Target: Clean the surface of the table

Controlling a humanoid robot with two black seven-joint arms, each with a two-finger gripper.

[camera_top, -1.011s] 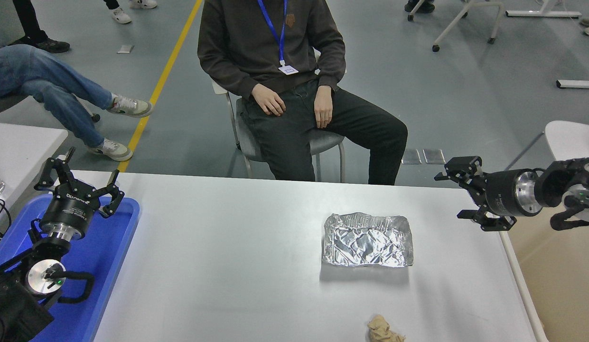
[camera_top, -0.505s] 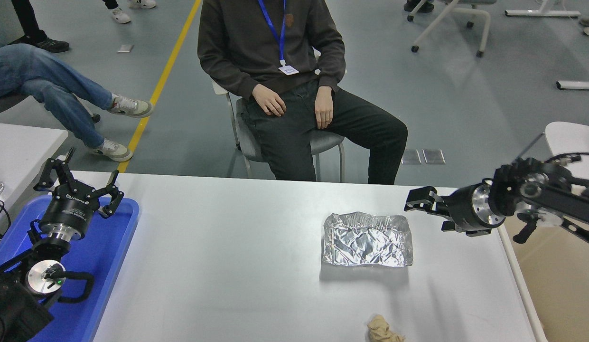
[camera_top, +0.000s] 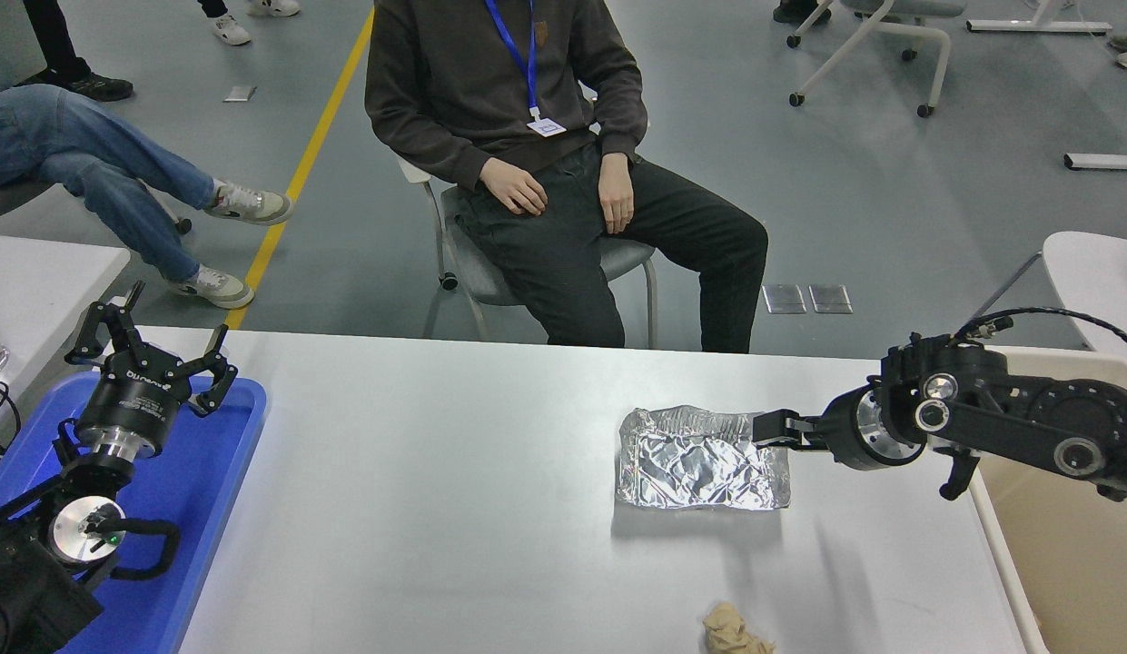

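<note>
The table surface (camera_top: 454,518) is a wide white tabletop. A crumpled silver foil tray (camera_top: 690,463) lies on it right of the middle. A crumpled brown paper ball (camera_top: 731,631) lies at the front edge. My right gripper (camera_top: 770,429) reaches in from the right, low over the table, and is at the foil tray's right rim near its far corner. It is seen edge-on. My left gripper (camera_top: 150,350) is parked open above the blue tray at the lower left.
A blue plastic tray (camera_top: 213,509) sits on the table's left end. A beige bin (camera_top: 1062,554) stands off the table's right edge. A person (camera_top: 527,109) sits on a chair at the far side. A smaller white table (camera_top: 36,272) is at the left.
My right arm has swung left and down from the table's right edge to the foil tray's right rim, and the gripper has turned edge-on. The seated person has shifted slightly left.
</note>
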